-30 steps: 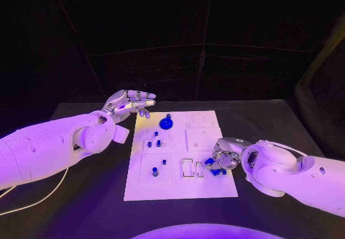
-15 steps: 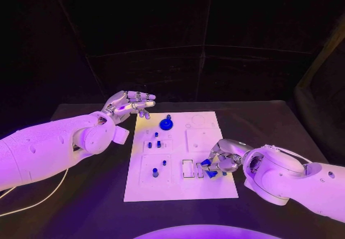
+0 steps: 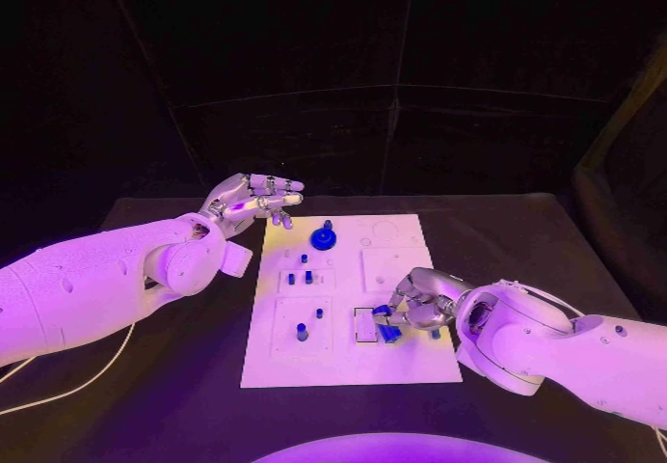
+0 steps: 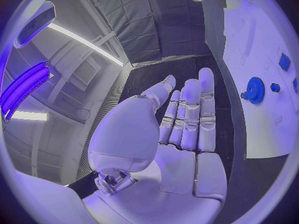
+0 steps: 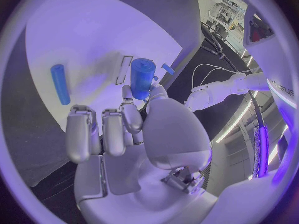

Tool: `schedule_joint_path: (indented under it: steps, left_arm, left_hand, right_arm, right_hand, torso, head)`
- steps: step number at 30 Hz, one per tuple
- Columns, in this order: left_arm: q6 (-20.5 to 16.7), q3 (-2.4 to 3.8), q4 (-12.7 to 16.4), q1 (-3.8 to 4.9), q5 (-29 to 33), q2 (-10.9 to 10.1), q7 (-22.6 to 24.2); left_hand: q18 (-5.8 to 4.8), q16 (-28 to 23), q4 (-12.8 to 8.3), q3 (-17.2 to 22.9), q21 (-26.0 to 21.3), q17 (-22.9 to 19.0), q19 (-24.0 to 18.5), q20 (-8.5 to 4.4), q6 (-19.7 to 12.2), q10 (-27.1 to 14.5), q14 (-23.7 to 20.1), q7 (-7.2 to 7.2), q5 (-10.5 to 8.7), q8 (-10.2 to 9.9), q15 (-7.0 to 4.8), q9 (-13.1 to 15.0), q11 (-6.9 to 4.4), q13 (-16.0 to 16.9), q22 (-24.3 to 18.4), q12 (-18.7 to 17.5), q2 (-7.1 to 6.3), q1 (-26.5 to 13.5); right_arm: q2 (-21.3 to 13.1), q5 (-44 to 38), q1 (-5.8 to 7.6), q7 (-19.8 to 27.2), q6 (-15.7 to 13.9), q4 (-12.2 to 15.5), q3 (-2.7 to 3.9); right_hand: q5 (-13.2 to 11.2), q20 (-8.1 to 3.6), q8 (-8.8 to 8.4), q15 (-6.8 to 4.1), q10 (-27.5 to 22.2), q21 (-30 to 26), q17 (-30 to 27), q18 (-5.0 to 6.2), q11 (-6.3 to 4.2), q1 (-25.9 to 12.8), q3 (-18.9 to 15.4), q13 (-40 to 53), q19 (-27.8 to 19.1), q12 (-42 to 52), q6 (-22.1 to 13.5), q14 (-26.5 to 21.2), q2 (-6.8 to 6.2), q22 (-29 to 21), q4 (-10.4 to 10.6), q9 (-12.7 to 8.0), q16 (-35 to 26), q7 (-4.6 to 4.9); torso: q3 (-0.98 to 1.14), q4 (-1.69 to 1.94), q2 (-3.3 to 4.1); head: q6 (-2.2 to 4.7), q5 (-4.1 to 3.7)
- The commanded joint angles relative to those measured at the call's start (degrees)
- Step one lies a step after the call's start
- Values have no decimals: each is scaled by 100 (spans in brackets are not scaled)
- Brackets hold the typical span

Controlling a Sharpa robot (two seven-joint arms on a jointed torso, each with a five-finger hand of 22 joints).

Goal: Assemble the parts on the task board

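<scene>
Blue cylinder part pinched in right hand, over near-right area of white task board, by rectangular slots. Farther back, blue gear sits on board's far end. Left hand hovers off far-left corner, fingers loose, holding nothing.

Head camera looks down from above at the white task board on the counter. Each wrist fisheye sits close behind its own robot hand, also facing that board.
</scene>
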Motion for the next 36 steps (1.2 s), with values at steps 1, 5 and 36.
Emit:
schedule_joint_path:
  steps: [1, 5, 36]
  left_arm:
    - [62, 5, 6, 7, 20, 8, 19]
    - [63, 5, 5, 7, 20, 12, 18]
    - [63, 5, 10, 8, 20, 8, 16]
  left_hand:
    - [29, 16, -12, -35, -23, -6, -8, 30, -24, -42, -56, -3, -9, 18, -2, 9, 2, 7, -6, 29, 24, -15]
    - [29, 16, -12, -35, -23, -6, -8, 30, -24, -42, -56, -3, -9, 18, -2, 9, 2, 7, -6, 29, 24, -15]
    - [29, 19, -11, -41, -27, -11, -10, 31, -18, -49, -60, -4, -9, 27, -1, 11, 3, 8, -9, 39, 25, -19]
  right_arm:
    - [103, 71, 9, -117, -148, -41, 4]
    - [237, 2, 9, -235, -121, -110, 4]
    - [472, -786, 9, -387, 200, -239, 4]
  right_hand:
    - [-22, -30, 24, -46, 19, 32, 2, -51, -19, -107, -54, -5, 25, -23, 189, 341, -19, 399, 8, 347, 30, -141]
    - [-80, -37, 29, -54, 26, 32, 0, -51, -29, -210, -125, -6, 27, -48, 207, 341, 6, 401, 10, 392, 27, -153]
    - [-2012, 72, -206, 63, -674, -388, -423, 81, 116, -1181, -217, -1198, -314, -1538, -237, 241, -304, -206, -22, 753, -356, 1]
  torso:
    - [5, 1, -3]
    - [5, 3, -2]
    - [11, -12, -3]
  head:
    - [-3, 11]
    - [-4, 16]
    - [3, 34]
